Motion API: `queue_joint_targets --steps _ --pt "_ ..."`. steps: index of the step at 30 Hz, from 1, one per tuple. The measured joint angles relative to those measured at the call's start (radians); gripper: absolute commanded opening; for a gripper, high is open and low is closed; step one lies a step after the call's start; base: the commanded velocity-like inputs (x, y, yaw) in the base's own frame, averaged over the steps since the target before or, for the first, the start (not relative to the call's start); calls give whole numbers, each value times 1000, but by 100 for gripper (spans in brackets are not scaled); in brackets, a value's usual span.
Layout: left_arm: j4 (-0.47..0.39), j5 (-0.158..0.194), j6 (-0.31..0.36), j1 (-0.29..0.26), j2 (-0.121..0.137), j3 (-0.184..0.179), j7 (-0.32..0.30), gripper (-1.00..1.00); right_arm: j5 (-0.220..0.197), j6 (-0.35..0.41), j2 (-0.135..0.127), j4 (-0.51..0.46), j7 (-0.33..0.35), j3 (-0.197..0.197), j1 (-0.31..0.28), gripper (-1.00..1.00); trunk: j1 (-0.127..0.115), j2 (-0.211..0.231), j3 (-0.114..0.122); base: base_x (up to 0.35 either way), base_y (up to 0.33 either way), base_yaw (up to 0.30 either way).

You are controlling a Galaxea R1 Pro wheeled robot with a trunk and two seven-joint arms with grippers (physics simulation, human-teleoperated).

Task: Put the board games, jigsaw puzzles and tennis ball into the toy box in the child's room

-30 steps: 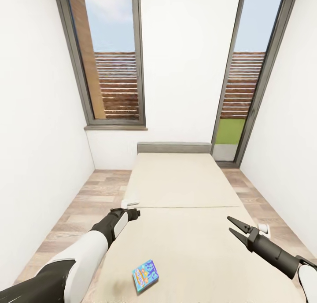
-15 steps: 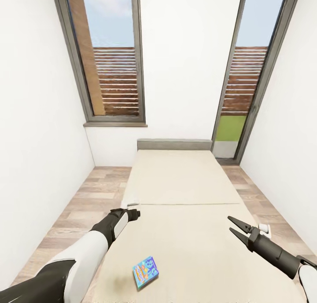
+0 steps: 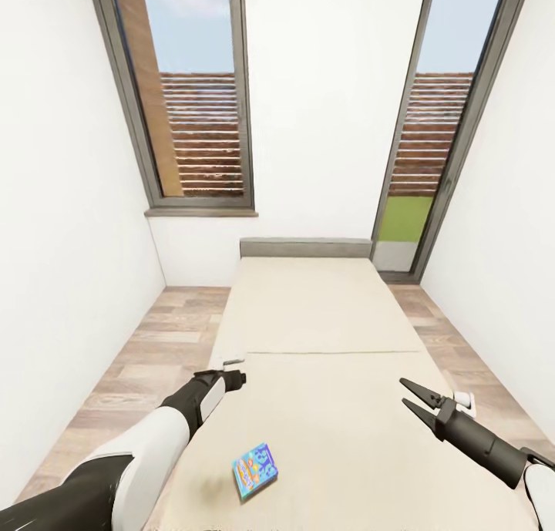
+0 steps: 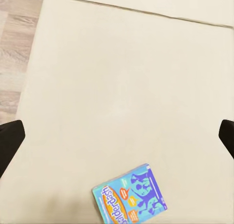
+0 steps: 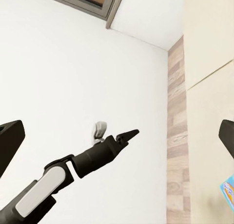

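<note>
I have the light blue board game (image 3: 255, 471) lying flat near the foot of the bed (image 3: 324, 315), between my two arms and closer to the left gripper (image 3: 231, 378), whose fingers I cannot tell open from shut in the head view, though the left wrist view shows both dark tips far apart at its edges, which I read as spread wide; the right gripper (image 3: 412, 399) hangs over the bed's other side with its fingers spread wide and holding nothing. My worry is that the box lies flush on soft bedding, so a downward pinch could press it in or slide it away. Nothing sits between the grippers and the box, and the wood-plank floor (image 3: 146, 346) and windows (image 3: 196, 92) are well apart.
</note>
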Motion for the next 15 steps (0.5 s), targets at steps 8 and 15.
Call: queue_joint_targets --steps 8,15 --pt "6 0 -8 0 0 0 0 100 -1 0 0 0 0 0 0 100 0 0 -13 0 0 0" --pt "13 0 -30 1 0 0 0 100 -1 0 0 0 1 0 0 100 0 0 -25 0 0 0"
